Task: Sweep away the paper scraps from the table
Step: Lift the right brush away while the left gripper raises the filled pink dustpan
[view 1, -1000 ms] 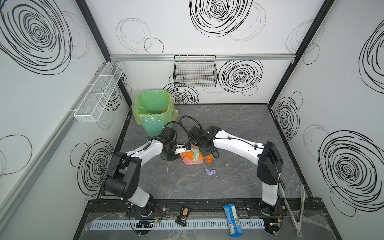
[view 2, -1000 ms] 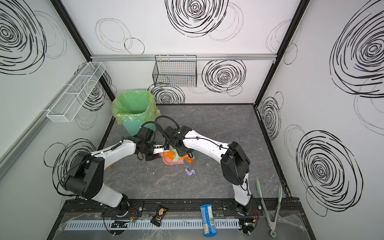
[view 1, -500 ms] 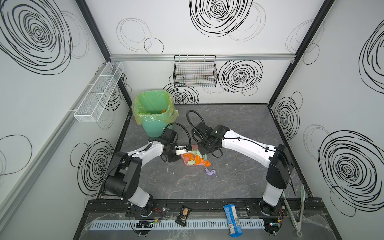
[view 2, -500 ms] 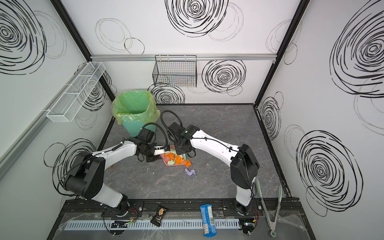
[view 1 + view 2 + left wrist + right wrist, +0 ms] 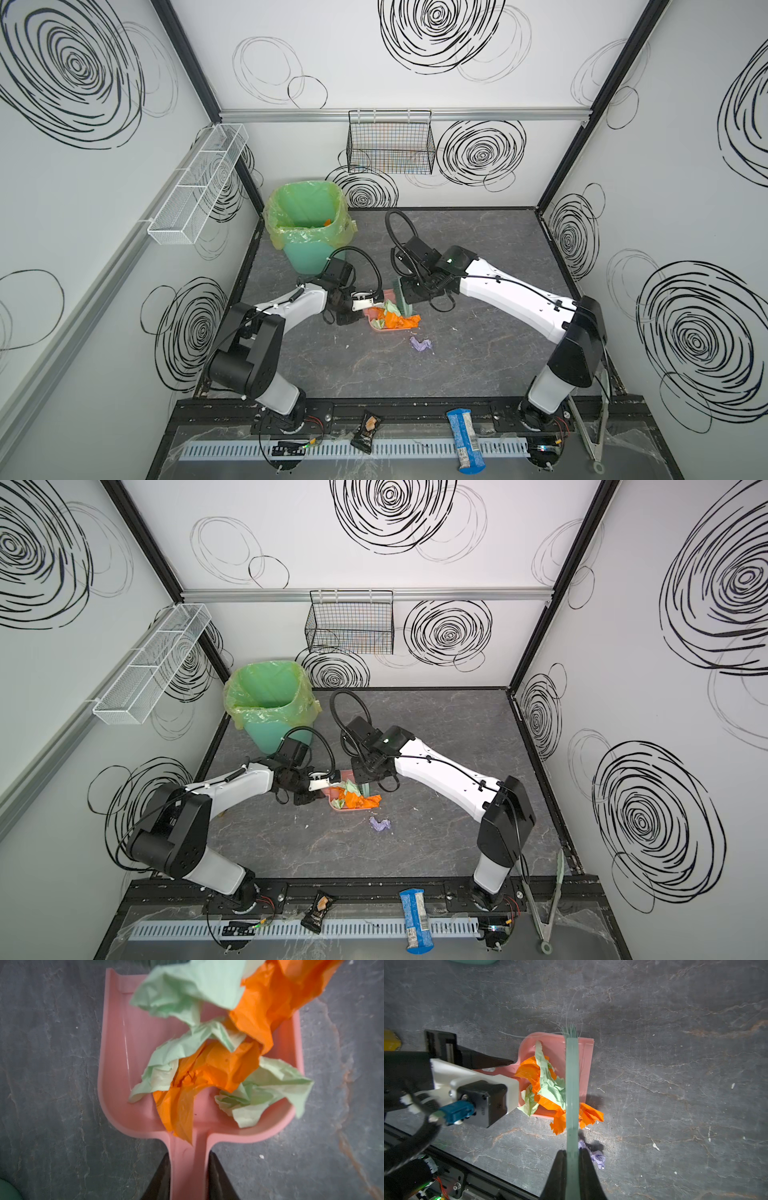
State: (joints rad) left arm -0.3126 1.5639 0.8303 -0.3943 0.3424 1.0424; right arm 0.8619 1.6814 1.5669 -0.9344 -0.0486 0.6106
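Paper scraps (image 5: 207, 1059), crumpled orange and pale green, heaped in pink dustpan (image 5: 124, 1064) on table (image 5: 478, 241); lavender wad (image 5: 421, 344) lies just beside. Left gripper (image 5: 189, 1156) clamps dustpan handle; right gripper (image 5: 572, 1152) clamps green brush (image 5: 572, 1084).

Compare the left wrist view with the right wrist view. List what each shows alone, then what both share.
Left wrist only: the dustpan handle clamped between both sides of the left tool.
Right wrist only: the brush gripped in the right tool, and a lavender scrap lying loose on the table.
Both: the pink dustpan, the orange and green scraps piled in it, and the table around it.
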